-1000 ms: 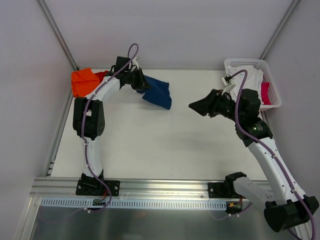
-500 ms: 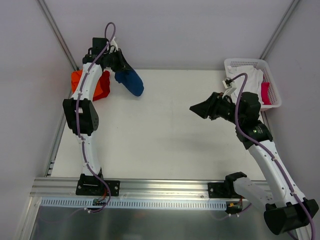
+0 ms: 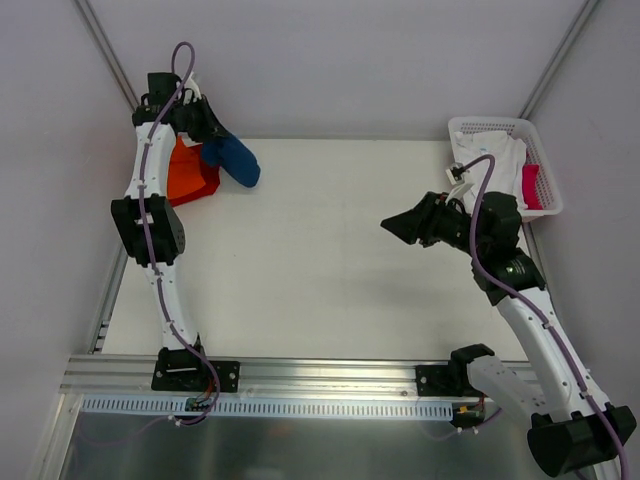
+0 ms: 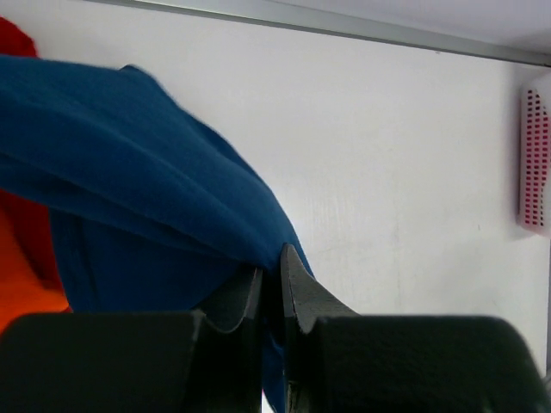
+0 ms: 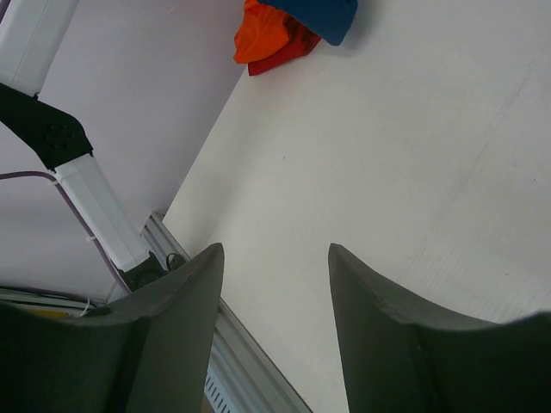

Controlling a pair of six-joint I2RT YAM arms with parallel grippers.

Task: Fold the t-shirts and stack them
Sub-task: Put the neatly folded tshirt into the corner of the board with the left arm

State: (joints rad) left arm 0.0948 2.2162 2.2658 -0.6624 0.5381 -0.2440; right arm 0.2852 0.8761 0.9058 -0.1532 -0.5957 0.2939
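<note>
White table (image 3: 330, 250), walled on three sides. Far-left corner: orange tee (image 3: 183, 175) piled with a red tee (image 5: 293, 50). Left claw (image 4: 271, 267): clamped tight on a navy tee (image 3: 232, 160), which hangs bunched just right of that pile, partly over it. Right claw (image 5: 275, 249): jaws apart, nothing between them, raised right of centre. Far-right corner: basket (image 3: 490, 122) containing a white tee (image 3: 497, 155) and red cloth (image 3: 531, 185).
</note>
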